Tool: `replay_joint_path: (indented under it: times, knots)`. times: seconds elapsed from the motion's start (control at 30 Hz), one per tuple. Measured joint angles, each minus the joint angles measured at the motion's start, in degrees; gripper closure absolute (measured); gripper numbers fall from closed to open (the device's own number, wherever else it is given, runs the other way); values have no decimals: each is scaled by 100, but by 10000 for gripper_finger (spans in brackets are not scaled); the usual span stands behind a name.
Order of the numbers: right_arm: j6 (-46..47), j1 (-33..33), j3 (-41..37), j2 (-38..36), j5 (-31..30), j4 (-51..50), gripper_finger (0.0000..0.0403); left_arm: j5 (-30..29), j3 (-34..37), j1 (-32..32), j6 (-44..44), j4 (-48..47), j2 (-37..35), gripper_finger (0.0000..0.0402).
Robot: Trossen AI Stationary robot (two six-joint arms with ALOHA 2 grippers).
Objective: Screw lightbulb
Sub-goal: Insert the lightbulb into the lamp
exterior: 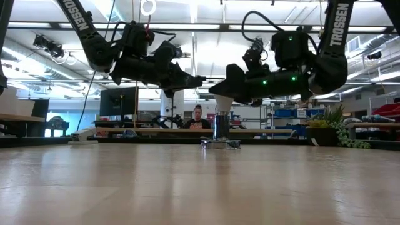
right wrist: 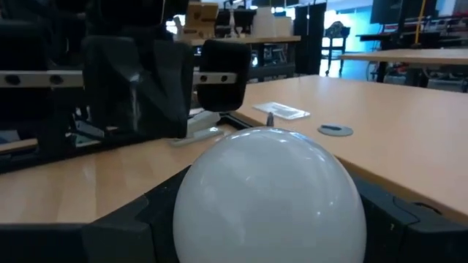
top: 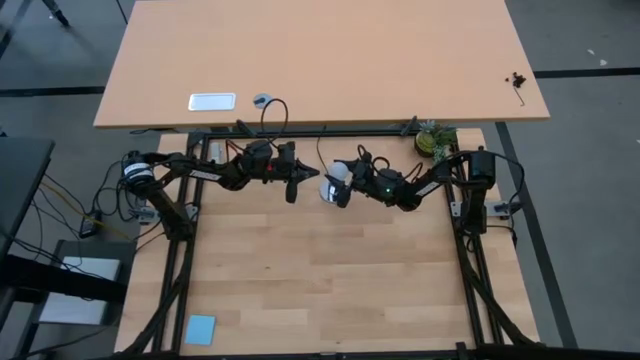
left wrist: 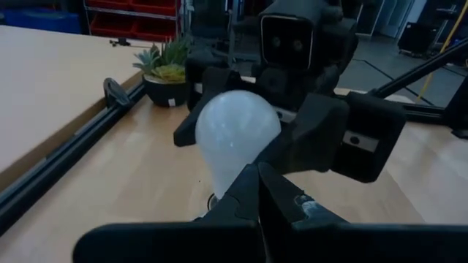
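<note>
we've got the right gripper (top: 333,190) clamped round the lightbulb (left wrist: 235,135), held up over the socket (exterior: 220,143) near the tabletop's far edge so its base can thread in, left gripper (top: 294,186) clenched empty just beside.

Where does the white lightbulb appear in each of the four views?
High view: lightbulb at centre, held in the right gripper.
Low view: partly hidden behind that gripper.
Left wrist view: centre.
Right wrist view: fills the bottom centre.
Shared landmark: potted plant.
</note>
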State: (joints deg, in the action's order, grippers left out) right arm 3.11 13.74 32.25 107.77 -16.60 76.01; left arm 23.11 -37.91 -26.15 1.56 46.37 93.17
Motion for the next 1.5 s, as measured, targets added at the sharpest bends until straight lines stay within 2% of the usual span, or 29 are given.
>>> replay_joint_path:
  times: [0.17,0.4,0.5,0.8,1.1,1.3,1.5]
  knots:
    - [-12,15,5,34,-3,48,130,0,0,0,8,-2,0,401]
    - [-11,-52,304,986,-5,1126,130,-79,0,-2,13,47,0,401]
    - [12,-102,318,1144,-22,1404,130,-76,0,-2,27,42,0,401]
    - [-20,-90,295,667,-9,726,129,-74,0,-2,22,22,0,401]
    - [138,-48,336,634,-2,397,129,-68,0,-2,21,-3,0,401]
    - [-10,-39,574,610,-9,-233,129,-57,0,-2,20,-2,0,401]
    - [-120,-39,597,619,-9,-272,129,-57,0,-2,20,-3,0,401]
